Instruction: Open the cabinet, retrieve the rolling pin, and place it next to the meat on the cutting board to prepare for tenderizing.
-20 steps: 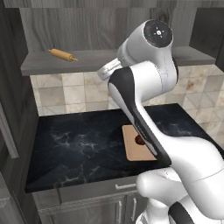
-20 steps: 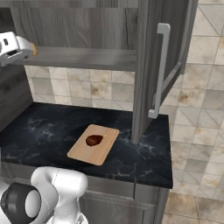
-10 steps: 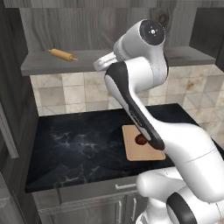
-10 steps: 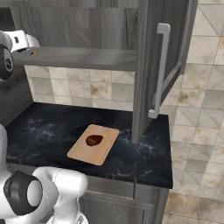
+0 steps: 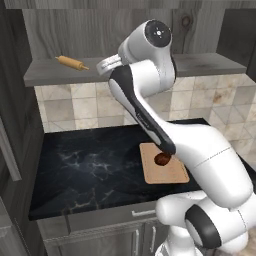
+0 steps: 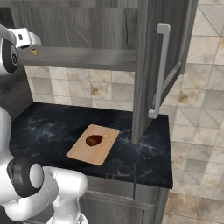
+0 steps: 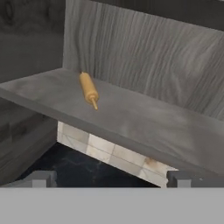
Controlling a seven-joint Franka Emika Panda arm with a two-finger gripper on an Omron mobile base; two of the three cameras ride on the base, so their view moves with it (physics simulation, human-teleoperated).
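Rolling pin (image 5: 72,62) lying flat on the cabinet (image 5: 200,65) shelf, toward its left end, angled slightly; slim, tan, smooth wood, cylinder narrowing to small handle tips, one tip pointing at the hand camera (image 7: 89,89). Resting on dark grey wood-grain boarding, with the same grain running up the back panel behind it. Hand (image 7: 107,178) hovering in front of the shelf edge, well apart from the pin, two blocky grey fingertips (image 7: 40,178) standing wide, nothing between them. White wrist reaching toward the shelf from the right of the pin in the left base view.

Cabinet door (image 6: 151,65) swinging out open on the right, long silver bar handle (image 6: 158,72) showing on it. Below, beige mottled tiles backing a black marbled bench (image 5: 90,165). Cutting board (image 6: 93,143) sitting on the bench, light wood, rounded corners, with the meat (image 6: 93,140) lying on it, a glossy dark reddish-brown lump.
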